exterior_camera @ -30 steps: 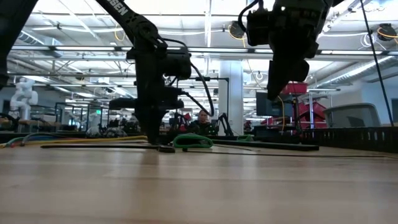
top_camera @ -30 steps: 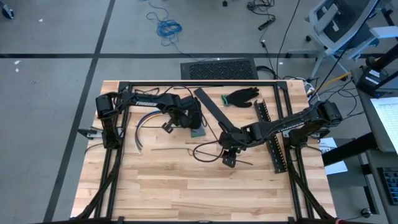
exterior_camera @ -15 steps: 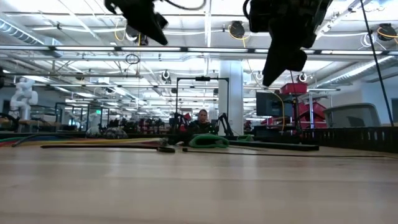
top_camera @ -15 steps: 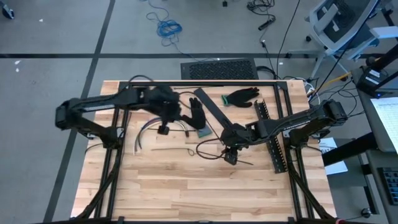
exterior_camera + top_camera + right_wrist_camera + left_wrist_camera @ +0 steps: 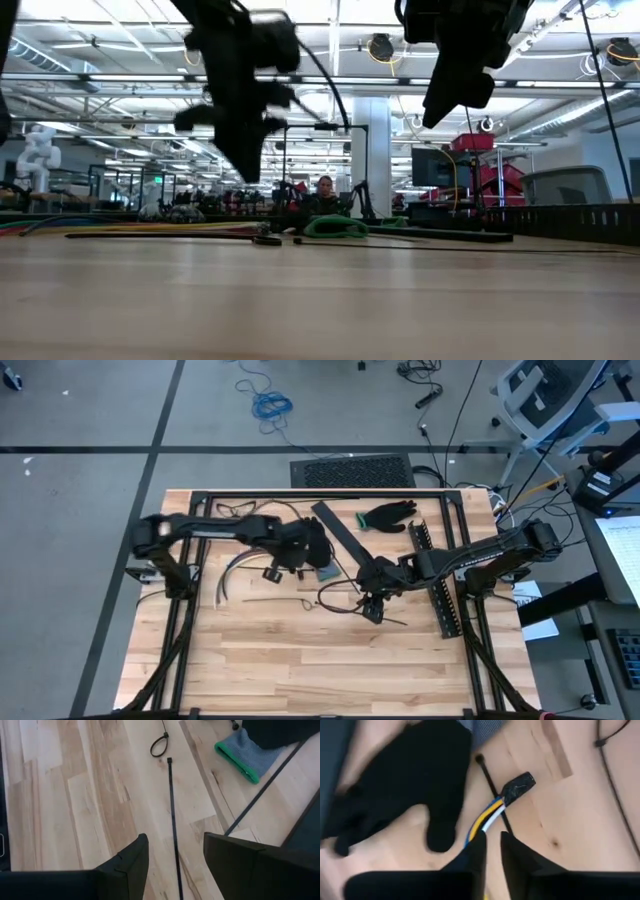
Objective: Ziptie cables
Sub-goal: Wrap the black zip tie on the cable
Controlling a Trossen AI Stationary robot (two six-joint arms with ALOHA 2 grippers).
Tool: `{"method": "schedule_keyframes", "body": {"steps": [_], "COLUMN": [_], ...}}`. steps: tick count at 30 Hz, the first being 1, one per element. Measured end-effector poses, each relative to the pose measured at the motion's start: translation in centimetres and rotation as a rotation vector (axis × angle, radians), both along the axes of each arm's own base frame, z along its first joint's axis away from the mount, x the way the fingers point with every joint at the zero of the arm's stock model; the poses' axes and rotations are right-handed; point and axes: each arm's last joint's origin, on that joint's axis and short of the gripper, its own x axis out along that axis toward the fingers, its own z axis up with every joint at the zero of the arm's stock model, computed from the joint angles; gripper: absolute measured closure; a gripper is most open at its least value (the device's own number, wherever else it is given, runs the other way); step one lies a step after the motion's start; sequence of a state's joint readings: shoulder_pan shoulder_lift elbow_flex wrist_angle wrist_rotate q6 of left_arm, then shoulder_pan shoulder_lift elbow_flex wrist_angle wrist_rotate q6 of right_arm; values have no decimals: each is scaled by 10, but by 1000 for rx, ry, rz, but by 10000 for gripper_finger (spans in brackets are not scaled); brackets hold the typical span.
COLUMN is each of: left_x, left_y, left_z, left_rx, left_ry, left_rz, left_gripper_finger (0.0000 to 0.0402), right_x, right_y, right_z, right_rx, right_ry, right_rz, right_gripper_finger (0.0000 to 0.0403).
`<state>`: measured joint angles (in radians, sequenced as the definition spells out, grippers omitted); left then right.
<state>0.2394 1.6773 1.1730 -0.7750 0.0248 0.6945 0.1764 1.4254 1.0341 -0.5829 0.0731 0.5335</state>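
Wood table (image 5: 300, 660) bare in front; left claw (image 5: 492, 842) near-shut above cables (image 5: 487, 817), right claw (image 5: 172, 857) half-open, empty.

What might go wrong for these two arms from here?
The left gripper's fingers stand barely apart over the cables, so they may push the wires rather than straddle them. A black glove lies right beside the wires and could get pinched too. The right gripper hangs open above a thin zip tie lying flat on the wood, which may be hard to pick up.
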Motion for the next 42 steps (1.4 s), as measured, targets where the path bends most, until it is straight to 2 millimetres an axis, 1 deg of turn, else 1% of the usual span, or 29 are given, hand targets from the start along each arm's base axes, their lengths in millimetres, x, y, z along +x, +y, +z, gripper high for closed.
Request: {"method": "schedule_keyframes", "body": {"steps": [2, 5, 9, 12, 18, 22, 24, 28, 33, 38, 40, 42], "left_x": [10, 23, 35, 37, 34, 34, 39, 47, 50, 52, 52, 52], "left_y": [2, 3, 2, -3, -20, -27, -26, -19, -14, -13, -14, -14], "left_z": [-10, -16, -14, -12, -11, -15, -20, -35, -54, -64, -64, -65], "left_rx": [19, 87, 93, 57, -51, -39, -18, 40, 17, 9, 1, -10], "left_ry": [43, 81, 71, 100, 135, 132, 119, 146, 204, 229, 226, 221], "left_rz": [1, 8, -24, -103, -263, -376, -397, -392, -381, -409, -425, -429], "left_gripper_finger": [316, 270, 219, 203, 201, 201, 201, 201, 201, 202, 212, 237], "right_x": [0, 0, 0, 0, 0, 0, 0, 1, 0, 0, 0, 0], "right_y": [0, 0, 0, 0, 0, 0, 0, 0, 1, 1, 1, 1], "right_z": [0, 0, 0, 0, 0, 0, 0, 0, 0, 0, 0, 0], "right_rx": [-2, -11, -16, -27, -47, -56, -57, -56, -56, -55, -53, -52], "right_ry": [2, 2, 1, 0, -1, -1, -4, -9, -8, -5, -6, -6], "right_rz": [2, 15, 22, 38, 68, 80, 82, 82, 85, 86, 86, 88], "right_gripper_finger": [225, 225, 225, 225, 225, 225, 225, 225, 225, 225, 225, 225]}}
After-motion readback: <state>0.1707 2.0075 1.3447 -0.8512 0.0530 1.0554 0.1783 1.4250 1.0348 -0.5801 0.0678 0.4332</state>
